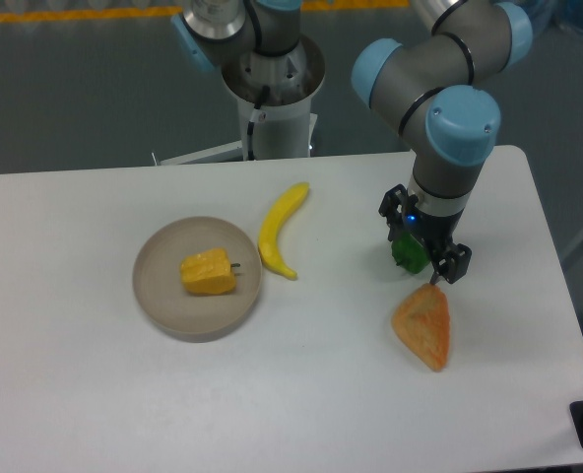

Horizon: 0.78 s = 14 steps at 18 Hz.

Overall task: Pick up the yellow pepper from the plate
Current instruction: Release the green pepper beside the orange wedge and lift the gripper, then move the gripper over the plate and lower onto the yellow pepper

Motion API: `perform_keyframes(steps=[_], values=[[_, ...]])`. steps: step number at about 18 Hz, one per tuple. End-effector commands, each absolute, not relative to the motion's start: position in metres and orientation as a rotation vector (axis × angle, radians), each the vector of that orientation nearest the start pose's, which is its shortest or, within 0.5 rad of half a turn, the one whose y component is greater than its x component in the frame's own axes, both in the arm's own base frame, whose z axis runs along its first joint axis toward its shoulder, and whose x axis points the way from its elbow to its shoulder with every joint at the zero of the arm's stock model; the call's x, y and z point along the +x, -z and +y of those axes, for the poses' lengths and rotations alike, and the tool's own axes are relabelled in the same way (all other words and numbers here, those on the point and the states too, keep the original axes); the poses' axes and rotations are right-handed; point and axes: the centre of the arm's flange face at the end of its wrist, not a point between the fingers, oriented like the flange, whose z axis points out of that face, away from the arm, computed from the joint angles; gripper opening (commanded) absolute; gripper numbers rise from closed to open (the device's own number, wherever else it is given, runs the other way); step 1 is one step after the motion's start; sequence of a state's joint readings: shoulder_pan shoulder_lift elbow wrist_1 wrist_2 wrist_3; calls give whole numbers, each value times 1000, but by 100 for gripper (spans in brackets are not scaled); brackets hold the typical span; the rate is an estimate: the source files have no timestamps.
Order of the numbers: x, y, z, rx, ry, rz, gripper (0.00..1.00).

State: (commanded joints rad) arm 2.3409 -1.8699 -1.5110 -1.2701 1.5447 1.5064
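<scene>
The yellow pepper (209,273) lies on its side in the middle of the round beige-grey plate (154,286) at the left centre of the table, its short dark stem pointing right. My gripper (424,248) is far to the right of the plate and points down at the table. Its fingers stand apart, with a small green object (407,254) showing between them. The gripper is not touching the yellow pepper.
A long curved yellow banana (280,229) lies just right of the plate. An orange triangular object (423,326) lies on the table just below the gripper. The robot base (272,89) stands at the table's back edge.
</scene>
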Motion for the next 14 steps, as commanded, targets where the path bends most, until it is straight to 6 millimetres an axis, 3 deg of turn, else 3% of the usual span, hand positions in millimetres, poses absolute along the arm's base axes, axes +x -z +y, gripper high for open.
perform_keyframes(steps=[5,9,14], values=[[-320,-383,537,-2886,-61,1107,100],[-262,-380,566,-2847,-31,1186,100],[-151,-357,593,-2801,20,1322,100]])
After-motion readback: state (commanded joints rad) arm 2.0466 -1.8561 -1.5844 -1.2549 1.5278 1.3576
